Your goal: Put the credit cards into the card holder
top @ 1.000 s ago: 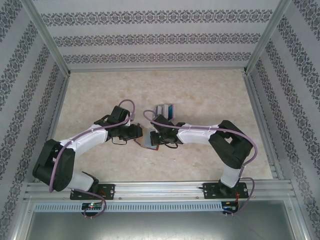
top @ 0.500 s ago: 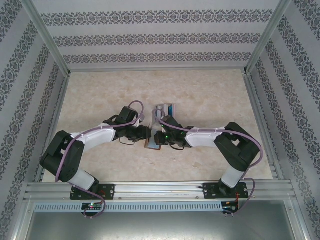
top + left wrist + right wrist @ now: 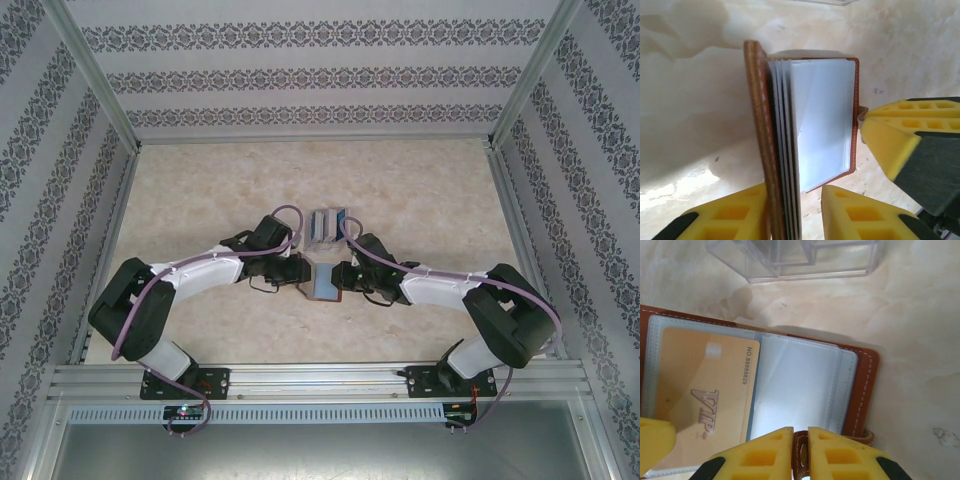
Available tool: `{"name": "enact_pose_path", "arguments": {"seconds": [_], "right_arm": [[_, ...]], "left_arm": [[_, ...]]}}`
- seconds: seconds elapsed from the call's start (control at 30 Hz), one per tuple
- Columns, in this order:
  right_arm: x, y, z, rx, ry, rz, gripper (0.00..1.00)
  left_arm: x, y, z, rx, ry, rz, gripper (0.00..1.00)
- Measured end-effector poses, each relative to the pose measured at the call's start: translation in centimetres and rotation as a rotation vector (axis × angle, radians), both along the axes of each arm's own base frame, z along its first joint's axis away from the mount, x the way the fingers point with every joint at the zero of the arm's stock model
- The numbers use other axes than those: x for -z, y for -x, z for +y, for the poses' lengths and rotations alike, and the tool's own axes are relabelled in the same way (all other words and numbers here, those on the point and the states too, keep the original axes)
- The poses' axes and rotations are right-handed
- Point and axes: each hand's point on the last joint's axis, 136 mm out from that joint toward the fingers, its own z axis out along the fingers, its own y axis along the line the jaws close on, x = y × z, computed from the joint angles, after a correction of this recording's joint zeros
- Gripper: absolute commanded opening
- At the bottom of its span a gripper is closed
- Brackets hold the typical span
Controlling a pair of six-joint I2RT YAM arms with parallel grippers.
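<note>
Reddish-brown leather-look card holder (image 3: pixel 325 283), open at mid-table on the pale marbled tabletop (image 3: pixel 420 180), directly between the two grippers. In the left wrist view, one cover standing on edge, pale grey pocket leaves (image 3: pixel 822 125) spread beside it.

Gold-tan plastic credit card (image 3: pixel 705 400) seated in a clear pocket. Printed "VIP" in large letters, with "NO.8888829" along one edge, last digits uncertain.

Left gripper (image 3: pixel 797 195): yellow foam fingers apart, straddling the upright cover and leaves, one finger against the cover.

Right gripper (image 3: pixel 800 435): fingers almost together, clamped on the small brown clasp tab (image 3: pixel 801 457).

Just beyond the holder, a clear plastic box (image 3: pixel 328 225) with upright grey and blue cards (image 3: pixel 338 216).
</note>
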Motion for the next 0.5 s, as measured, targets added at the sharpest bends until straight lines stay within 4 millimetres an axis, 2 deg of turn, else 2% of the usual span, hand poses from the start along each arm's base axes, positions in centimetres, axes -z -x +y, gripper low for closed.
{"name": "enact_pose_path", "arguments": {"seconds": [0.13,0.33,0.4,0.5], "right_arm": [[0.3,0.2,-0.1,0.009,-0.03,0.007,0.06],[0.7,0.0,0.9,0.001,-0.09,0.012,0.04],[1.0,-0.1,1.0,0.01,-0.103,0.018,0.06],[1.2,-0.2,0.6,0.029,-0.117,0.018,0.14]], "left_arm": [[-0.9,-0.1,-1.0,0.018,-0.007,-0.021,0.39],[-2.5,0.0,-3.0,0.061,0.012,-0.048,0.4],[-2.4,0.0,-3.8,0.078,0.022,-0.031,0.38],[-0.9,-0.4,-4.9,0.096,0.026,0.02,0.37]]}}
